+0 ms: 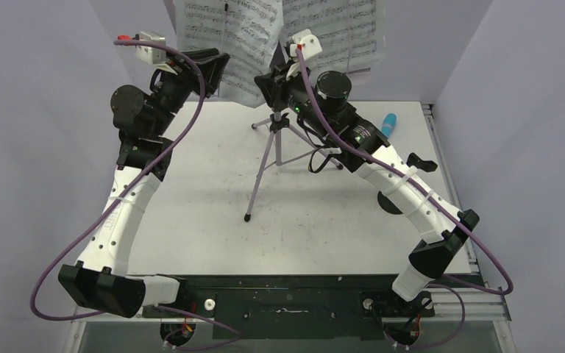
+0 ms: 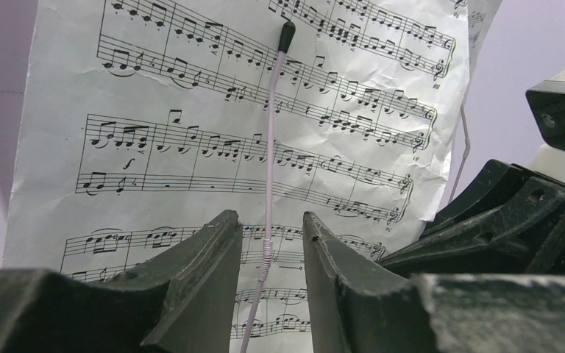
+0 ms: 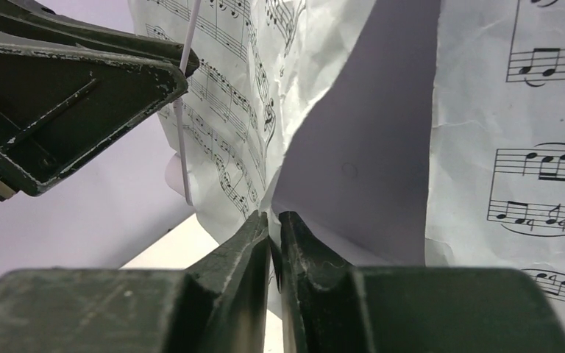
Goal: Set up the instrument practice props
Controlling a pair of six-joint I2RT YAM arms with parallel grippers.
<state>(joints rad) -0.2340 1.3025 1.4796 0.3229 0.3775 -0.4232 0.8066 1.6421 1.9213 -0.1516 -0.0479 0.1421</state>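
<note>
The lilac tripod music stand point(image 1: 275, 144) stands at the table's back middle. Two white sheet-music pages point(image 1: 224, 29) rest on its desk, which they hide. My left gripper point(image 1: 219, 73) is open in front of the left page point(image 2: 191, 147); the stand's thin lilac page-holder wire point(image 2: 268, 220) runs between its jaws point(image 2: 270, 217), untouched. My right gripper point(image 1: 263, 87) is shut on the left page's inner lower edge point(image 3: 274, 215). The right page point(image 3: 515, 147) hangs beside it. The turquoise-blue microphone point(image 1: 388, 123) lies at the back right. The black mic stand point(image 1: 419, 162) is partly hidden behind my right arm.
Lilac walls close in the table at the back and both sides. The tripod's legs point(image 1: 254, 198) spread toward the table's middle. My left gripper's body point(image 3: 66, 95) is close above and left of my right gripper. Purple cables loop off both arms.
</note>
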